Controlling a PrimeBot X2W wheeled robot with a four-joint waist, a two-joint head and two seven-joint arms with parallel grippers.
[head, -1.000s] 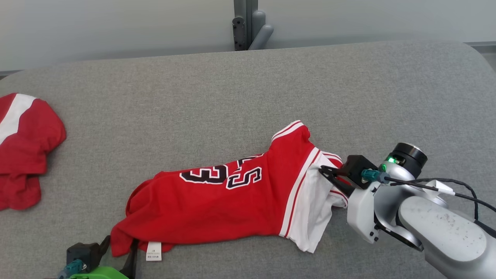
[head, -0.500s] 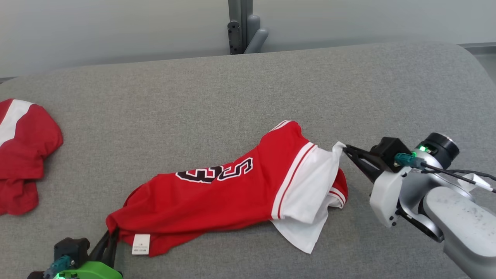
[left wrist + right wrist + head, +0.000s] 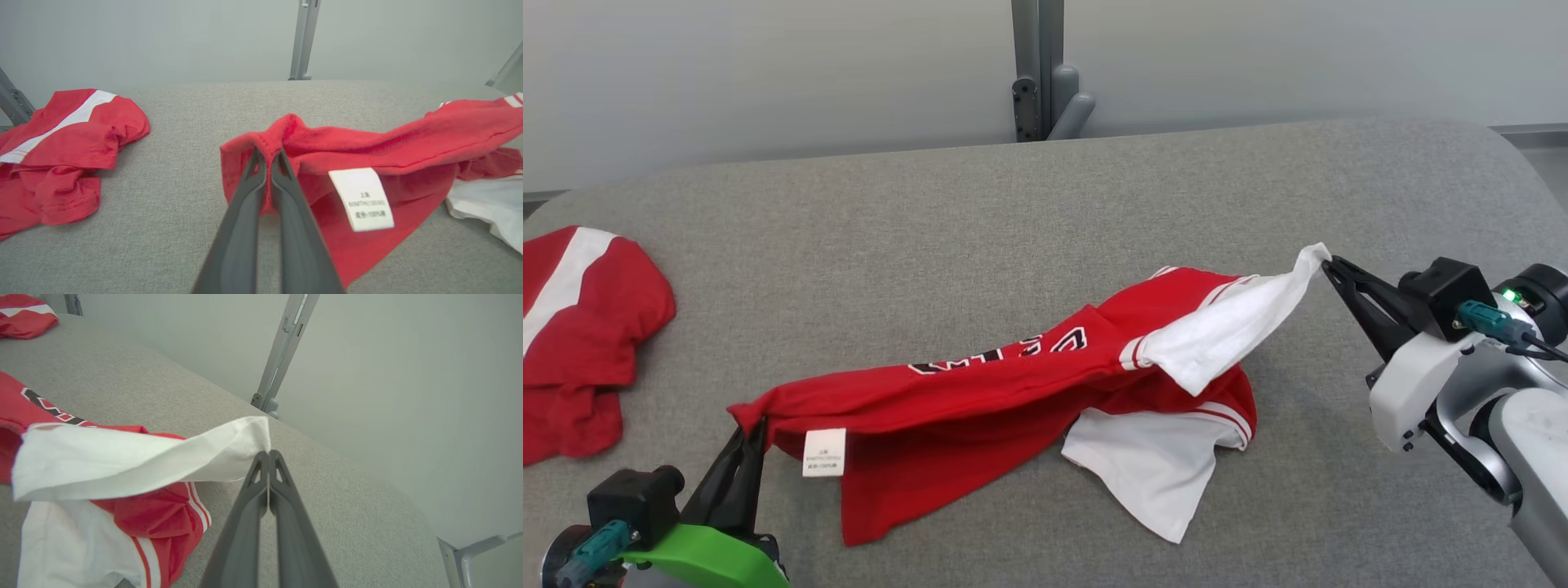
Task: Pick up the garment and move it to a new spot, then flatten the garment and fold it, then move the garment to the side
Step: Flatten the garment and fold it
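Across the middle of the grey surface (image 3: 947,220), the garment (image 3: 980,392) is stretched between both hands, its lower folds resting on the surface. The left hand (image 3: 754,426) pinches a red edge beside the white label (image 3: 824,452). The right hand (image 3: 1328,263) pinches a raised white corner. A crumpled red shirt (image 3: 588,327) lies well apart at the left.

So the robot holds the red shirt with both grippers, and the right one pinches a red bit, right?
Almost. The right gripper pinches a white bit of the shirt, not a red one. The right wrist view shows it.
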